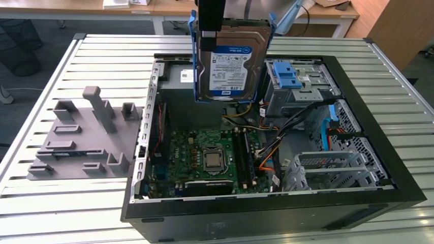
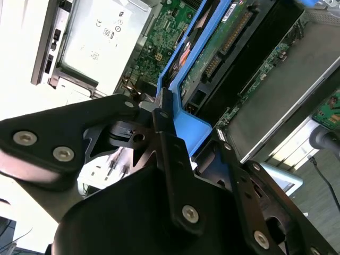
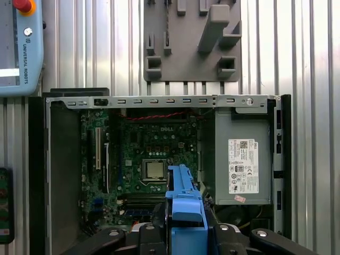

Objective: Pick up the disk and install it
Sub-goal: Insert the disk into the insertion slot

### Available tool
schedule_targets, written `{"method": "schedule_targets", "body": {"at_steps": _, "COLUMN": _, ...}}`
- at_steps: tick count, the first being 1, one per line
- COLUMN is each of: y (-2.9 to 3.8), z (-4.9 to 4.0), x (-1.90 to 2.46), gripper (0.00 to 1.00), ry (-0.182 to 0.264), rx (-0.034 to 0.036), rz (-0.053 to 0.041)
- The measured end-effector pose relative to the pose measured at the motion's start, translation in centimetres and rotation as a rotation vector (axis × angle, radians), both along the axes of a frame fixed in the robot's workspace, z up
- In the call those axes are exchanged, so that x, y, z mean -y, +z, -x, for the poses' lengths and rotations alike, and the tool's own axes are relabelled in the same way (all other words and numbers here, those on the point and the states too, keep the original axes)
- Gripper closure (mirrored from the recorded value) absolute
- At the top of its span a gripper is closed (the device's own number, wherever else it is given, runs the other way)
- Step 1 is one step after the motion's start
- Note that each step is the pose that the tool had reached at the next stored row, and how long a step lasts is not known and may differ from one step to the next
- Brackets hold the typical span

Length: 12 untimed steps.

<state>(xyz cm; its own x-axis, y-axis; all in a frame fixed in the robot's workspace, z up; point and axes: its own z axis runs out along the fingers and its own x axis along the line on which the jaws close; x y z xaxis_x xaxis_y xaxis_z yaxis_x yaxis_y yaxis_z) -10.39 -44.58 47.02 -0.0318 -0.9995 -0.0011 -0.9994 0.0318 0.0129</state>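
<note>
Disk (image 1: 229, 63) hangs upright, label towards the exterior view, lifted clear above the open computer case (image 1: 271, 219) and over the motherboard (image 1: 203, 147). The gripper (image 2: 178, 119) has its fingers closed tight on the blue bracket's top edge, holding it near the grey power supply (image 3: 236, 159)

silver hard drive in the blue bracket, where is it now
In the exterior view, top centre, the silver hard drive hangs upright in the gripper above the open black computer case.
</note>
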Motion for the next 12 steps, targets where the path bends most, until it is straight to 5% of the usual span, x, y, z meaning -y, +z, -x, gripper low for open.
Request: {"method": "schedule_targets", "body": {"at_steps": 12, "y": 0.0, "z": 0.0, "x": 0.14, "gripper": 0.64, "ry": 0.0, "rx": 0.0, "rz": 0.0}}
